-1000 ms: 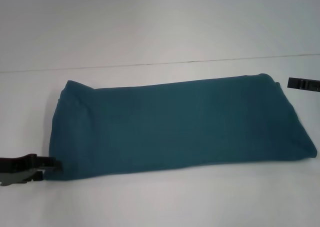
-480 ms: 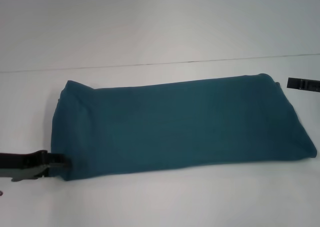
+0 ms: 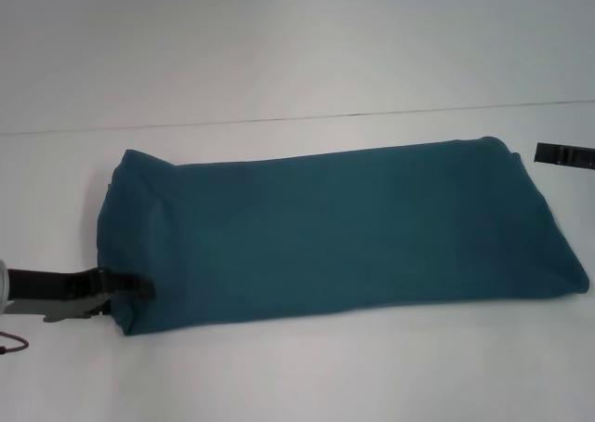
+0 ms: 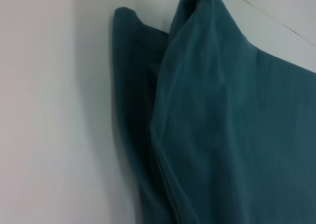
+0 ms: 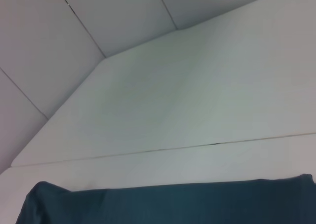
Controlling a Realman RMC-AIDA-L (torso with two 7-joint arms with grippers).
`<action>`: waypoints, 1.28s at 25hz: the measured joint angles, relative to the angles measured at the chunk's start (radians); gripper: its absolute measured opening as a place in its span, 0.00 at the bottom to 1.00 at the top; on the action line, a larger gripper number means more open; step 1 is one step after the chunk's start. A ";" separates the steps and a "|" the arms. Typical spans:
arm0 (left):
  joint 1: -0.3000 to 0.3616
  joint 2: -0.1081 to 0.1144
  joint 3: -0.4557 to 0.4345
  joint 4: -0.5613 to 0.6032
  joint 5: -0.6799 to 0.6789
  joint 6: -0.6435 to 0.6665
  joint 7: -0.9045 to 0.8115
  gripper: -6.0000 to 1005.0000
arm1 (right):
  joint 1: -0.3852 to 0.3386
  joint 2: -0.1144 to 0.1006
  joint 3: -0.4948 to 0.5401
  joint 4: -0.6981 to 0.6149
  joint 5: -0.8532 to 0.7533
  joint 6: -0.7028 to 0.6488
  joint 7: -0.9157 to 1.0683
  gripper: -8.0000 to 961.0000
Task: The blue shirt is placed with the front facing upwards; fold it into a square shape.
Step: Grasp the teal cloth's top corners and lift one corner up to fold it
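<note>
— So, where are you working right now?

— I'm reaching in with my left gripper (image 3: 138, 283) at the near left corner of the blue shirt (image 3: 344, 231). The shirt is lying on the white table (image 3: 297, 375) as a long band running left to right, already doubled over lengthwise, with no lettering showing. My fingertips are touching the cloth right at that corner's edge.

— Are you holding it?

— I'm not able to say. From the head view the tips are overlapping the fabric, but whether they are pinched on it or only pressed against it I cannot tell. My left wrist view is showing only stacked layers of the shirt's end, none of my own fingers.

— How are you planning to do this well?

— I'm judging that the grip needs to catch every layer at that corner, not just the top sheet, or the fold will be dragging open underneath. Staying low along the table and sliding under the whole stack is looking like the safe way. Then the left end would be carried across toward the right end, edges matched, to make the square.

— And the other arm?

— My right gripper (image 3: 564, 155) is waiting at the table's right side, just beyond the shirt's far right corner; its fingers I cannot make out.

— Any containers?

— I'm seeing none anywhere.
</note>
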 joint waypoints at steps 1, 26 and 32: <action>0.000 0.000 0.002 0.002 0.000 0.000 0.000 0.65 | 0.000 0.000 0.001 0.000 0.000 0.000 0.000 0.95; -0.001 0.017 0.030 0.015 0.039 0.004 0.005 0.65 | 0.000 0.000 0.000 0.000 0.000 -0.004 0.000 0.95; -0.005 0.012 0.045 0.013 0.035 -0.002 0.005 0.65 | -0.001 0.001 0.000 0.000 0.000 -0.007 0.000 0.95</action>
